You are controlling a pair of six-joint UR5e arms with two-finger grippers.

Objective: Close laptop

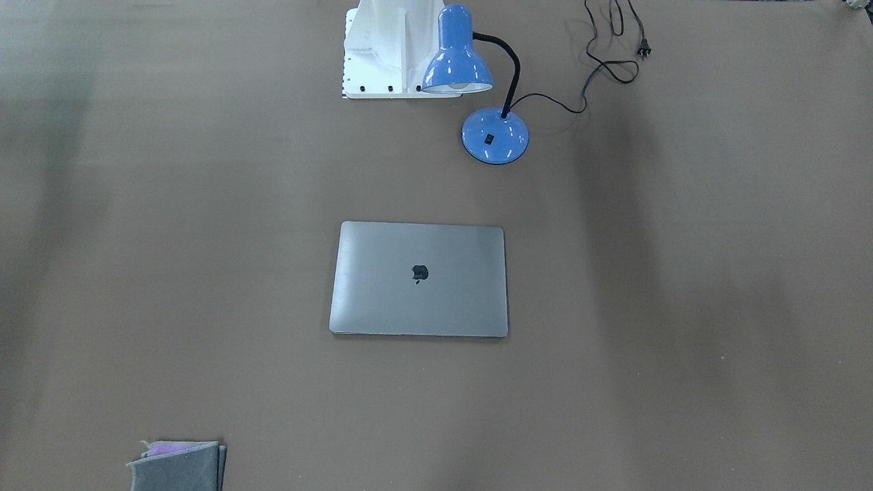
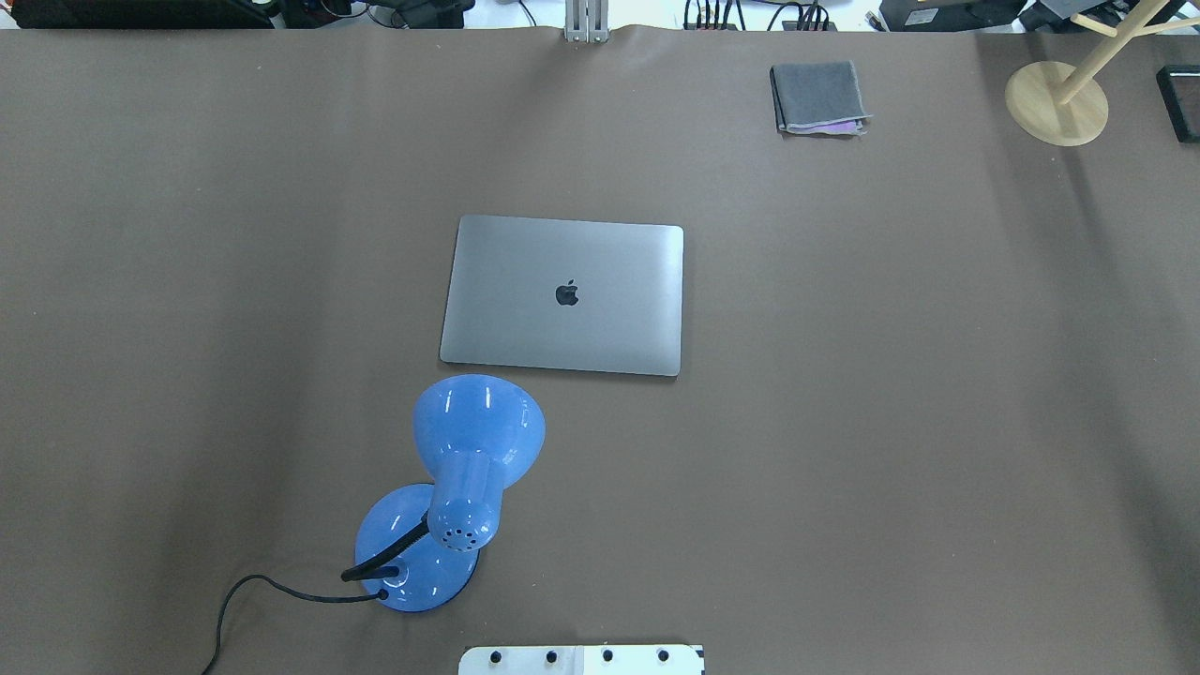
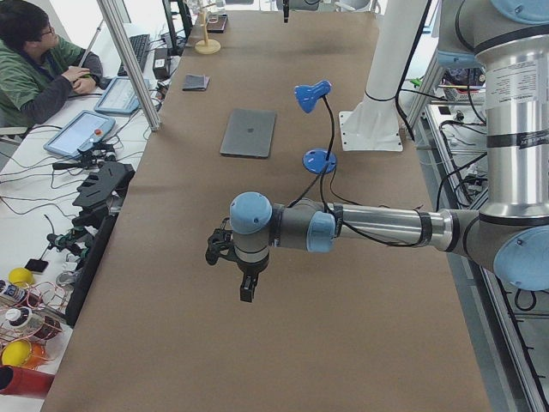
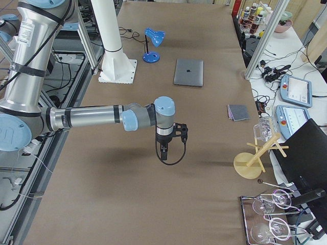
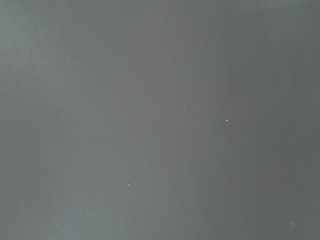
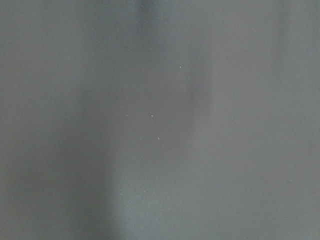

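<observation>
Two arms out wide: left gripper (image 3: pixel 246 292) and right gripper (image 4: pixel 163 152) hang over the counter (image 2: pixel 891 375), well apart from the laptop (image 2: pixel 562 295). Can't tell if either one's jaws are apart or together. Laptop's flat mid-counter, lid down, logo up, blue lamp (image 2: pixel 464 469) near it.

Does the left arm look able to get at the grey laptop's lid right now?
Probably yes. The slim space-grey metal laptop lies shut, its lid bare. The blue gooseneck desk lamp stands just robot-side of its left corner, so the left arm would likely need to come in from above.
</observation>
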